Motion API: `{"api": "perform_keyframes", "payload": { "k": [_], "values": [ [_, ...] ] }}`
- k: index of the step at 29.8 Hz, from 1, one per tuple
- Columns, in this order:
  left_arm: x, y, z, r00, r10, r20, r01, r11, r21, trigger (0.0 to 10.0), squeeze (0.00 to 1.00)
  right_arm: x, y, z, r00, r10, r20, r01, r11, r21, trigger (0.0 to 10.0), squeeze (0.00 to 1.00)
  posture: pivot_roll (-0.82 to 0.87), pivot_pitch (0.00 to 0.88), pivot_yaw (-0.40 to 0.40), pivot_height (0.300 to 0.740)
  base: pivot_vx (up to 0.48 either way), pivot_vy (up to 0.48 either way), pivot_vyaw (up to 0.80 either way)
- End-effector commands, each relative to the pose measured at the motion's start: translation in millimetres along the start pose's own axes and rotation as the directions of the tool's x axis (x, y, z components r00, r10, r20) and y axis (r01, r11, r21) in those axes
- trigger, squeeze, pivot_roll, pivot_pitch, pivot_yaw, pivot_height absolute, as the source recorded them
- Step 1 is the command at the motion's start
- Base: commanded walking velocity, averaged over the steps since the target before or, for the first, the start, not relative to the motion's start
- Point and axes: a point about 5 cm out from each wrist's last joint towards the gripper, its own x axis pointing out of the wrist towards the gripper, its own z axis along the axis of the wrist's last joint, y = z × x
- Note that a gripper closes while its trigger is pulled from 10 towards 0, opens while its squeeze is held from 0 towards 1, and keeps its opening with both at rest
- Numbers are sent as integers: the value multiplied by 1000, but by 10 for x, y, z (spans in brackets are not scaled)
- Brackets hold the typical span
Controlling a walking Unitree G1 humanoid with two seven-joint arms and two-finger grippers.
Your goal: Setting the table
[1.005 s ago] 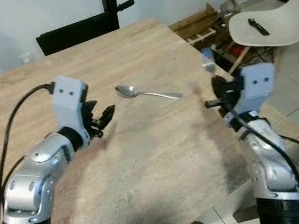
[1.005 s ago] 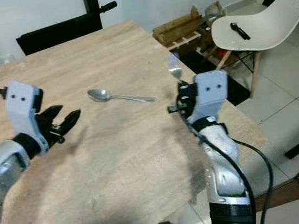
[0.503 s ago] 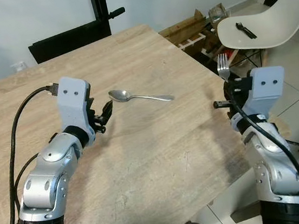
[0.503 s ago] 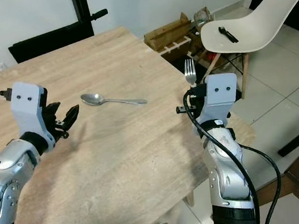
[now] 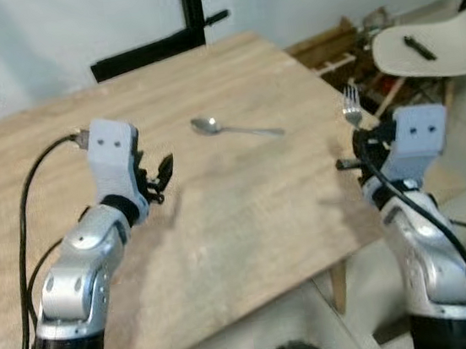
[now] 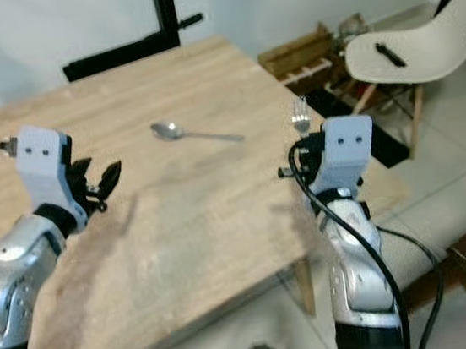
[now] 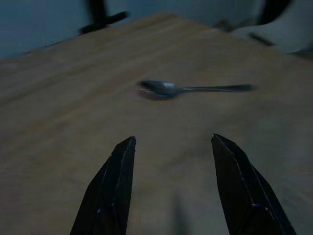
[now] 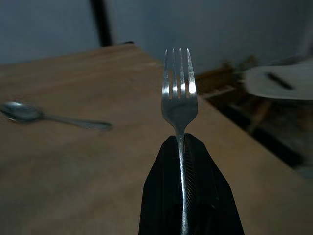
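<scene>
While pinched upright in right gripper (image 6: 305,155), fork (image 8: 179,95) tines-up.

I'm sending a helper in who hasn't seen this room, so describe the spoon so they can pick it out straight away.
Start at the light wooden table in front of the robot. Toward its far side lies a silver spoon, flat on the bare wood, with its handle pointing to the robot's right. The other piece of cutlery, a fork, stands upright in the right gripper; the spoon lies loose.
</scene>
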Motion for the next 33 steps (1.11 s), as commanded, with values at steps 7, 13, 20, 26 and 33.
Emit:
{"api": "perform_keyframes", "payload": {
  "k": [7,13,20,26,33],
  "values": [
    [-20,55,-83,999,22,-30,-22,1000,4,10000,0,-26,9,-33,1000,1,-17,-1,1000,6,10000,0,-129,46,70,740,-386,0,0],
    [-19,57,-86,999,22,-30,-22,1000,4,10000,0,-27,5,-44,1000,0,-21,1,1000,5,10000,0,-129,47,74,740,-381,0,0],
    [-7,57,-84,999,20,-29,-19,1000,4,10000,0,-31,7,-55,1000,-4,-23,5,1000,7,10000,0,-130,46,77,740,-374,0,0],
    [5,62,-79,999,20,-28,-20,1000,4,10000,0,-33,8,-61,1000,-7,-25,7,1000,9,10000,0,-129,45,80,740,-361,0,0],
    [13,66,-78,999,21,-28,-21,1000,4,10000,0,-40,7,-70,1000,-8,-28,9,1000,10,10000,0,-130,46,81,740,-291,0,0]
  ]
}}
